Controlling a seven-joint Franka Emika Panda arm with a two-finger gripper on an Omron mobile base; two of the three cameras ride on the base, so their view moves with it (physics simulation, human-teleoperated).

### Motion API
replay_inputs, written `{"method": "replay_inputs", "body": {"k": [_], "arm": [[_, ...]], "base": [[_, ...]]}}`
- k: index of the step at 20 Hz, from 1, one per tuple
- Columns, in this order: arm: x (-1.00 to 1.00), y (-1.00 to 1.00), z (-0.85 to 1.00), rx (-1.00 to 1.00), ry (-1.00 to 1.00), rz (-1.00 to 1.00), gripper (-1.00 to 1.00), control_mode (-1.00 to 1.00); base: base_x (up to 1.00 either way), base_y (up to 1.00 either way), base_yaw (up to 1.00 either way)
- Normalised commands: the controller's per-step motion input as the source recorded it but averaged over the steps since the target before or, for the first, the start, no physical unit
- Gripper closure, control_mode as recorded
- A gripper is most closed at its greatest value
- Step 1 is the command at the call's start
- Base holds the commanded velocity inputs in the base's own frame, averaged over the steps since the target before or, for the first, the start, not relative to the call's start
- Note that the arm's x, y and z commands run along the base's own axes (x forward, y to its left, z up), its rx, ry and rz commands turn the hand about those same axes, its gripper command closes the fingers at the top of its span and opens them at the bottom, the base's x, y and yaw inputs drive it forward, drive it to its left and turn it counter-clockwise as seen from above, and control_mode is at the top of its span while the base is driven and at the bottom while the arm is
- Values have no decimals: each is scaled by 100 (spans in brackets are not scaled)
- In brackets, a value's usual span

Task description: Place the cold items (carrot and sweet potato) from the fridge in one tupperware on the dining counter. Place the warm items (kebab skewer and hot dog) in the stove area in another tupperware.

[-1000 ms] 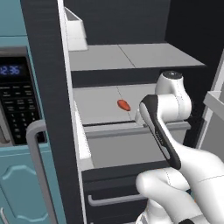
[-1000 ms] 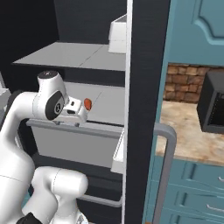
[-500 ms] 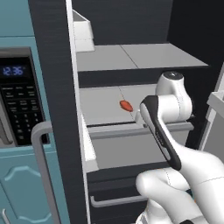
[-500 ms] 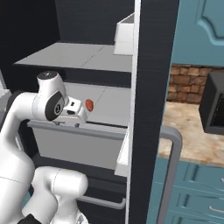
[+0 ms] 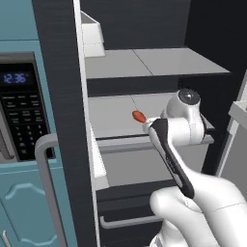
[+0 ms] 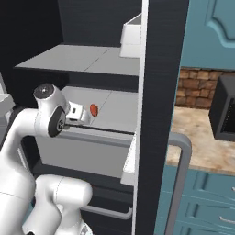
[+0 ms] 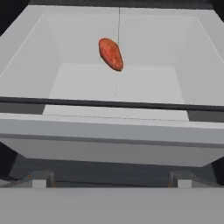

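Stubby reddish oval sweet potato (image 7: 110,54) on smooth shelf (image 7: 144,89).

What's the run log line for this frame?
phase: reach into fridge | target: sweet potato on middle shelf | gripper: open, empty, short of target

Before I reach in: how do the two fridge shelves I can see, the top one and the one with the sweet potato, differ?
The upper shelf sits higher and is empty; the middle shelf carries only the sweet potato, lying near its centre seam. The upper shelf is well above the arm, while the middle shelf is level with the open tool, which is short of the potato. Both are flat, pale grey, split by a thin seam.
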Motion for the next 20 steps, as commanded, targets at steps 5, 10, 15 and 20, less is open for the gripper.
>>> {"method": "replay_inputs", "body": {"k": [5,10,15,20], "arm": [[91,0,18,5,10,0,-100,-100],[89,0,-15,-4,2,1,-100,-100],[78,0,-23,-5,1,0,-100,-100],[75,-12,-27,0,0,4,-100,-100]], "base": [[0,0,0],[0,0,0],[0,0,0],[0,0,0]]}}
